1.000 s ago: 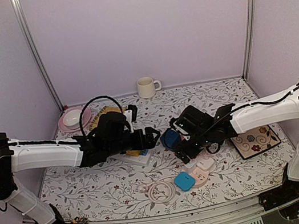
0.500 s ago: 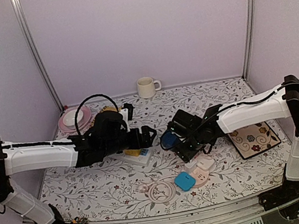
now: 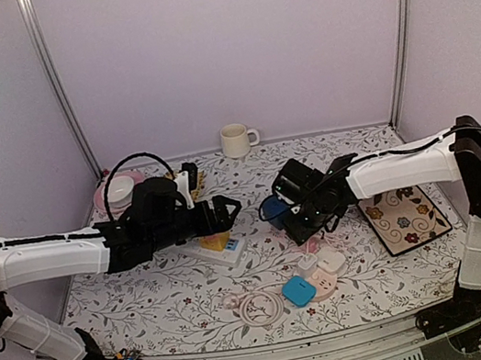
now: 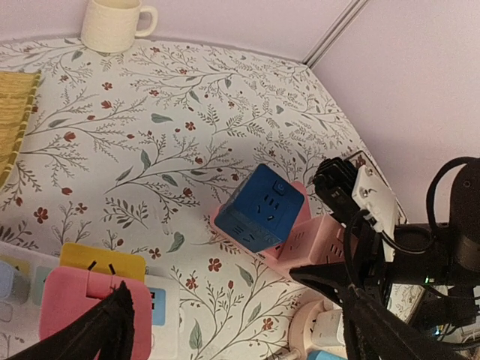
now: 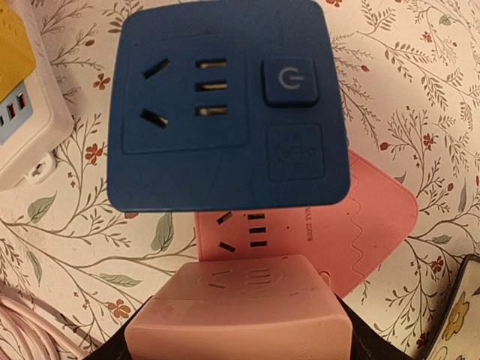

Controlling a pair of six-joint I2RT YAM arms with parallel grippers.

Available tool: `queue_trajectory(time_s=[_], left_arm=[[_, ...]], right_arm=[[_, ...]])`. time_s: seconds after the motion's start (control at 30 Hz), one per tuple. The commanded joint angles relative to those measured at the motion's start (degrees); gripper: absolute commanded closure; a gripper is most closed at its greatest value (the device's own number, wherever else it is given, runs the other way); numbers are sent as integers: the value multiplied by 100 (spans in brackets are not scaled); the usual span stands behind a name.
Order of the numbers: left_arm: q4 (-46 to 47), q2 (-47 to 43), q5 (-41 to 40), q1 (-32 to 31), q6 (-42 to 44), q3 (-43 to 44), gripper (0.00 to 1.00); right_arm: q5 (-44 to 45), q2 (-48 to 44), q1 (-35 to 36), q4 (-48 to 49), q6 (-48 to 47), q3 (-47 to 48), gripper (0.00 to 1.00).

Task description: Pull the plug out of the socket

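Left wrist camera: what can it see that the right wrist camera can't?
Only the left wrist view shows the cream mug by the back wall, the yellow mat, a pink plug on the white power strip, and the right arm reaching in. Only the right wrist view shows a pale pink cable and the tiny print on the pink base. Both show the blue cube socket, the pink block beside it, the yellow plug and the flowery tablecloth.
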Motion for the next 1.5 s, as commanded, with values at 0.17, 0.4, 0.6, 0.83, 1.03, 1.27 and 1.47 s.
queue_trajectory(time_s=[0.17, 0.4, 0.6, 0.83, 1.03, 1.27, 1.47], left_arm=[[645, -17, 511, 239, -393, -138, 3], [994, 271, 843, 241, -669, -128, 3], [1345, 775, 1296, 305, -1110, 39, 3], [1980, 1309, 1800, 415, -1642, 358, 3], [2250, 1370, 1726, 421, -1928, 649, 3], [1634, 1695, 1603, 367, -2006, 1168, 3], [1347, 1464, 1010, 344, -1956, 992, 3]], right_arm=[[-591, -336, -472, 1056, 419, 243, 59], [-830, -661, -596, 1583, 618, 245, 61], [-944, -989, -643, 2027, 824, 0, 64], [-1482, -1567, -643, 2993, 893, -798, 66], [-1526, -1844, -401, 3608, 720, -1249, 66], [-997, -1926, -31, 3870, 548, -1298, 66], [-740, -2045, -1, 3980, 538, -1445, 67]])
